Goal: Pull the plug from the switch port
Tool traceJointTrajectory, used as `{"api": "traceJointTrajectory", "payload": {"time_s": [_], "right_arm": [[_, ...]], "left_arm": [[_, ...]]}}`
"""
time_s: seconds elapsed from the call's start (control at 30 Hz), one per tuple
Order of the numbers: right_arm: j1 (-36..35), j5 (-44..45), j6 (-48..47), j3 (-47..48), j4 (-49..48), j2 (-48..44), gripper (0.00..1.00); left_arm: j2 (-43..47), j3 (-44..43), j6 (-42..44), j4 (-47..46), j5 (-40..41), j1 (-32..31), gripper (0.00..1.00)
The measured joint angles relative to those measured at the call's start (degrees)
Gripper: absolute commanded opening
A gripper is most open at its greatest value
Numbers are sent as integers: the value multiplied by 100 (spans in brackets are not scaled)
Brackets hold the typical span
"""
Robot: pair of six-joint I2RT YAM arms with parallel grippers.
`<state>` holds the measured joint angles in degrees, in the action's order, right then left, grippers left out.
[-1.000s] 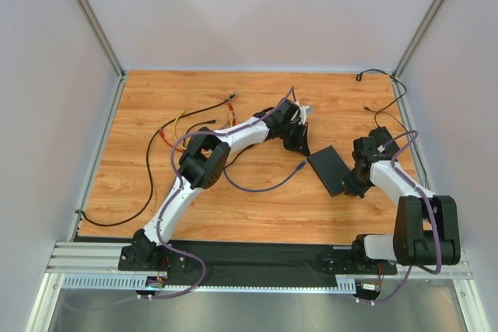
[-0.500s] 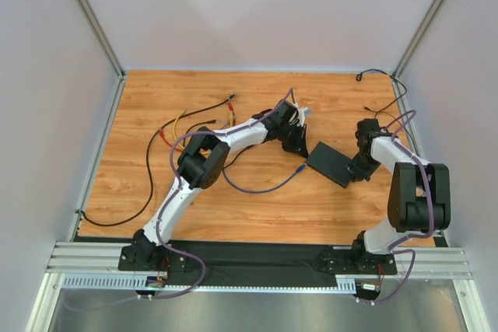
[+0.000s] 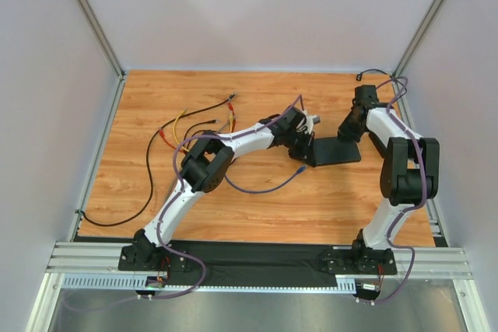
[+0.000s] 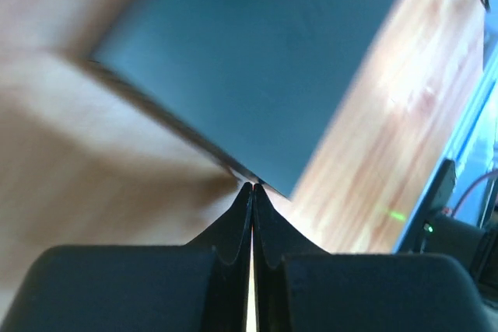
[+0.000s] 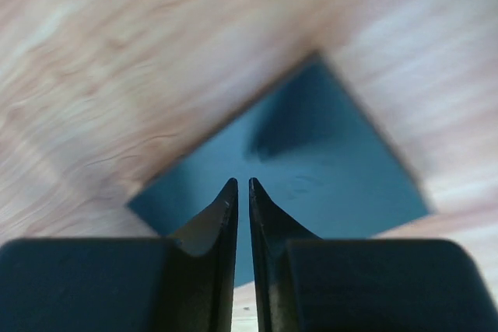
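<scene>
box: flat black rectangular switch box (image 3: 336,151) lies on the wooden table (image 3: 350,200), about 3 o'clock of table centre, between the two grippers.
switch port: somewhere on a box edge; which edge can't be made out, and the wrist views are blurred.
plug: small blue plug (image 3: 302,168) on a purple cable (image 3: 264,189) lies on the wood just beside the box's 7 o'clock corner. It looks already out of the box, though the top view is too coarse to be sure.
left gripper: left gripper (image 3: 302,145) sits at the box's 9 o'clock edge, fingers pressed together with nothing between them. In the wrist view its tips (image 4: 251,188) touch the box's near corner (image 4: 257,60).
right gripper: right gripper (image 3: 348,131) is at the box's 12 o'clock edge, closed to a thin slit and holding nothing; tips (image 5: 242,184) are over the box top (image 5: 311,153).
step in hand: judged as steadying or turning the box to reach the port.
how to do it well: pin the box flat with one arm, open the other, grip the plug body rather than the cable, and pull straight out along the port axis.
counts: 1 box, 1 blue plug, 1 purple cable, 2 grippers, 1 long black lead (image 3: 148,176), a bunch of red and yellow leads (image 3: 175,126) at 10 o'clock (number unclear), 1 thin black cord (image 3: 377,71) at 1 o'clock.
</scene>
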<state>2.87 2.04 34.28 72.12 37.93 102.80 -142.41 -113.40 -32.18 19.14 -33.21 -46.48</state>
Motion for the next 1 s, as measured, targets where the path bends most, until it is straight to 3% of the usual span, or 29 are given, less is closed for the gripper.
{"api": "traceJointTrajectory", "payload": {"time_s": [0.2,0.37,0.57,0.83,1.0], "right_arm": [[-170,-516,-57,264,-131,238,13],[-133,-505,-166,249,-120,122,14],[-254,-291,-326,33,-26,-719,17],[-1353,177,-616,-629,142,-1757,33],[-1700,214,-710,-1351,273,-2122,40]], "left_arm": [[2,7,0,42,-4,-339,0],[345,540,-55,4,216,-92,2],[1478,1709,-92,-210,553,393,11],[3254,2966,-282,-997,455,304,32],[4424,4170,-393,-1574,376,422,34]]}}
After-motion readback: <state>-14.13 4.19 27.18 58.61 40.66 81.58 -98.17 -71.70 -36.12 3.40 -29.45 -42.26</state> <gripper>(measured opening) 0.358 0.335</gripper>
